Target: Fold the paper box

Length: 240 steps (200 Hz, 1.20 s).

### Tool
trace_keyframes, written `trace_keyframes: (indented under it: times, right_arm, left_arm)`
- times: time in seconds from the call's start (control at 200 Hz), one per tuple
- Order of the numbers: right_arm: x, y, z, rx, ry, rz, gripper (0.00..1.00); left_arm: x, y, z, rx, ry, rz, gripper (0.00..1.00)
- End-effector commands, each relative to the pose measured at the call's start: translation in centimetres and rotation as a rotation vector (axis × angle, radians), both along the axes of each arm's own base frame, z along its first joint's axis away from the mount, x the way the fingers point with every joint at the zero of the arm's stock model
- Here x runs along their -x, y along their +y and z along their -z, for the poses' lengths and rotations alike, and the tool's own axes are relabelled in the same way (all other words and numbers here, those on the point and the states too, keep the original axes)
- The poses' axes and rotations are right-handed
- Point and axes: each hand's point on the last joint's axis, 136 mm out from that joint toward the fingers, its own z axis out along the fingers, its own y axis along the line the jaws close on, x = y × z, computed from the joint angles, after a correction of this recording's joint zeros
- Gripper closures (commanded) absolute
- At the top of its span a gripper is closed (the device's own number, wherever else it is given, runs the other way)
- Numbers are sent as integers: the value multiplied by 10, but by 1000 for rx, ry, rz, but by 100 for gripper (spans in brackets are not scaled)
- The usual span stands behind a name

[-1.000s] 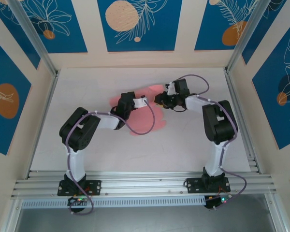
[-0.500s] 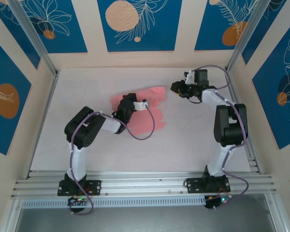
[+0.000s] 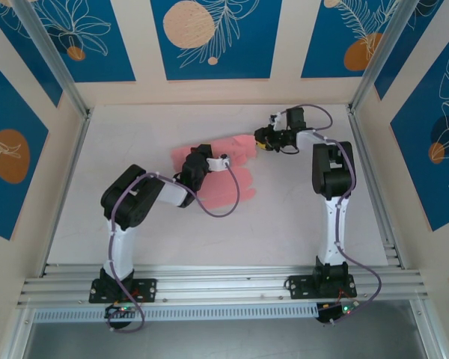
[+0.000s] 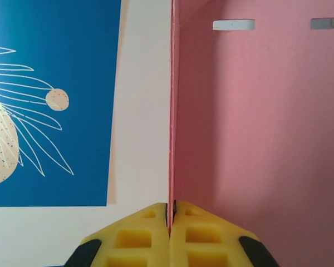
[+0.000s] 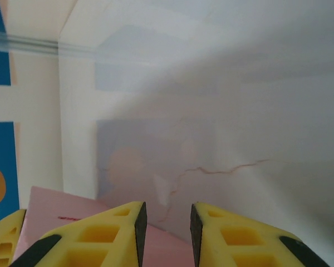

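Grip comes first: the left hand (image 4: 171,208) is clamped tight on the thin edge of the salmon-pink thin-card paper box (image 4: 256,139), holding one panel upright, with two small slots (image 4: 234,24) showing near that panel's far end. The right hand (image 5: 168,214) has its yellow jaws a little apart with nothing between them, and pink card shows just beneath and to the left of them. A second ago this hand was over the middle of the sheet, beside the left one. It then swung out toward the far right and has now come back to the right end of the raised panel. That reads as a fresh approach, likely to catch or press the next flap, so the fold looks early and only partly formed. The rest of the paper box lies flat near the centre of the pale grey counter (image 3: 299,217), slightly left. A thin reddish line (image 5: 228,166) marks the counter ahead of the right hand. Around it stand aluminium frame posts (image 3: 56,67) and cream walls with blue botanical panels (image 3: 209,37).
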Motion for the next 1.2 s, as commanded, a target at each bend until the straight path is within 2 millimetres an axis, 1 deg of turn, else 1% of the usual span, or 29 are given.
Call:
trace_keyframes:
  times: [0.0, 0.16, 0.305, 0.355, 0.42, 0.52, 0.645, 0.77, 0.865, 0.94, 1.03, 1.11, 1.195]
  right_arm:
    - [22, 13, -16, -30, -29, -60, 70]
    - [43, 9, -18, -35, -43, -64, 70]
    - [57, 14, -20, -26, -69, -97, 70]
    - [59, 15, -21, -21, -84, -105, 69]
    - [60, 18, -19, -20, -96, -117, 66]
    - [61, 22, -16, -28, -100, -133, 65]
    - [60, 20, -13, -26, -95, -127, 65]
    - [56, 15, -13, -12, -98, -104, 65]
    - [48, 1, -13, 3, -95, -61, 65]
    - [37, -14, -12, 24, -88, -9, 65]
    - [22, -22, -14, 33, -92, 13, 65]
    - [10, -17, -12, 27, -84, -5, 65]
    - [1, -5, -11, -4, -91, -42, 65]
  left_arm:
    - [1, -7, 9, -11, 5, 16, 100]
    - [-1, -9, 12, -14, 8, 15, 100]
    - [-1, -9, 17, -20, 12, 15, 100]
    - [1, -9, 20, -23, 18, 19, 100]
    - [3, -9, 22, -27, 20, 24, 100]
    - [5, -7, 26, -37, 22, 29, 100]
    - [10, -7, 30, -67, 11, 45, 100]
    - [13, -4, 31, -91, -20, 37, 100]
    - [17, -3, 34, -104, -17, 42, 100]
    - [19, -4, 35, -110, -15, 46, 100]
    - [18, -5, 35, -114, -17, 46, 100]
    - [17, -7, 34, -119, -23, 49, 100]
    - [17, -8, 33, -122, -26, 51, 100]
